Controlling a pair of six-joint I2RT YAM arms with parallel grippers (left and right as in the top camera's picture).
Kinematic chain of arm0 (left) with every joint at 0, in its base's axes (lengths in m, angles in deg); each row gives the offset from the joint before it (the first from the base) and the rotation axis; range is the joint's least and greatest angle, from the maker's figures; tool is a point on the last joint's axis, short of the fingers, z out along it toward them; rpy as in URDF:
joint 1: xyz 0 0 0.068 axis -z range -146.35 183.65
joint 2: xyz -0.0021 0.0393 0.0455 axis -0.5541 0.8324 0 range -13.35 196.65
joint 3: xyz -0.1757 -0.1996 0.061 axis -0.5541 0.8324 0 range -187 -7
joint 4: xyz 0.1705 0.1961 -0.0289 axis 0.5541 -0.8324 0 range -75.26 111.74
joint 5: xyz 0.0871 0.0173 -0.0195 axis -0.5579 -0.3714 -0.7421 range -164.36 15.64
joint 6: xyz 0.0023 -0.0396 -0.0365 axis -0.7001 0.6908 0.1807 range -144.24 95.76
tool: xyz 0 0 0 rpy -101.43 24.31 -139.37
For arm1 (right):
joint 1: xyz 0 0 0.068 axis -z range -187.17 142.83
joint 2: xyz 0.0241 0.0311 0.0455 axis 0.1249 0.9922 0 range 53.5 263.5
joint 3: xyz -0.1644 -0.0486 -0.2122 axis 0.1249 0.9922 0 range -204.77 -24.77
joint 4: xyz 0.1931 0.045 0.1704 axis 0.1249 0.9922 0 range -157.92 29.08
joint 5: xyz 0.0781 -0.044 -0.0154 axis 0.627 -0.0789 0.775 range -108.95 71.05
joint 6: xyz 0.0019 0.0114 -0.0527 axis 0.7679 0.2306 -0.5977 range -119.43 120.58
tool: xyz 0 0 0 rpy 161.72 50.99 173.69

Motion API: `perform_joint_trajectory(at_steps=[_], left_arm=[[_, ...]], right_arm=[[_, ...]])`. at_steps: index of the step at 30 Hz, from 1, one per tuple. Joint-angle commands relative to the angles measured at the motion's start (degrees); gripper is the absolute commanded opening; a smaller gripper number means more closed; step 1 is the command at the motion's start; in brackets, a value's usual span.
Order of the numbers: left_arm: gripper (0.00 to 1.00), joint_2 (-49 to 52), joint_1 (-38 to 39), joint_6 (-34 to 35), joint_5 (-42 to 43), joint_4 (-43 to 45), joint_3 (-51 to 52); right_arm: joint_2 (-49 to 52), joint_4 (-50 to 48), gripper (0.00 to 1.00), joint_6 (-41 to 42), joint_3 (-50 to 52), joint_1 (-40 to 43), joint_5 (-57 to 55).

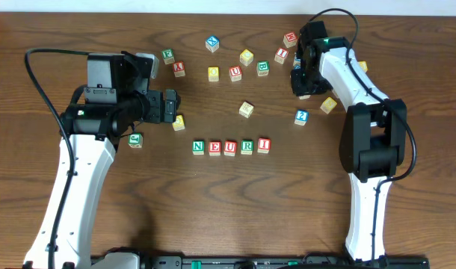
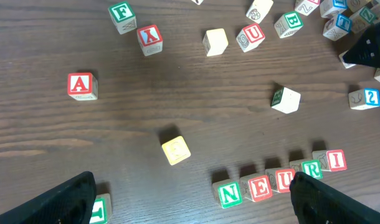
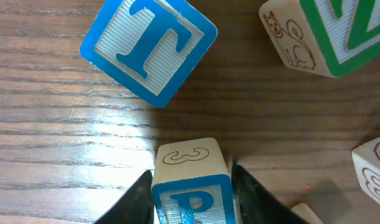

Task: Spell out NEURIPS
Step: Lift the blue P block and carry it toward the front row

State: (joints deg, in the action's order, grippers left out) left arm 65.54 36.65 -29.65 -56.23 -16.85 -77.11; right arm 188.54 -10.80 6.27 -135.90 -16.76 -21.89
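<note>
Five cubes stand in a row at mid-table: green N [image 1: 198, 147], red E [image 1: 214, 148], red U [image 1: 230, 147], green R [image 1: 247, 146] and red I [image 1: 264, 145]. The left wrist view shows the same row from the N [image 2: 230, 194] to the I [image 2: 336, 160]. At the back right, my right gripper [image 1: 301, 81] is down among loose cubes. Its fingers stand on both sides of the blue P cube [image 3: 193, 190], which rests on the wood. My left gripper [image 1: 173, 107] hovers open and empty left of the row. I cannot make out which cube is the S.
A blue T cube [image 3: 148, 46] and a green Z cube [image 3: 327, 31] lie just beyond the P. Several loose cubes are scattered along the back, among them F [image 1: 167, 55], A [image 1: 179, 67] and a second U [image 1: 235, 73]. A yellow cube [image 2: 175, 150] lies near the left gripper.
</note>
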Motion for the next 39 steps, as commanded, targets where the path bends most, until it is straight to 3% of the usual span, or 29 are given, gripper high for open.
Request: perform_joint_trajectory(at_steps=[1, 8, 39], left_arm=[[0.98, -0.5, -0.2, -0.3, 0.7, 0.0, -1.4], [0.98, -0.5, -0.2, -0.3, 0.7, 0.0, -1.4], [0.98, -0.5, -0.2, -0.3, 0.7, 0.0, -1.4]], right_arm=[[0.1, -0.1, 0.3, -0.2, -0.2, 0.5, 0.2], [0.1, -0.1, 0.24, -0.2, -0.2, 0.5, 0.2], [-4.3, 1.0, 0.24, -0.2, -0.2, 0.5, 1.6]])
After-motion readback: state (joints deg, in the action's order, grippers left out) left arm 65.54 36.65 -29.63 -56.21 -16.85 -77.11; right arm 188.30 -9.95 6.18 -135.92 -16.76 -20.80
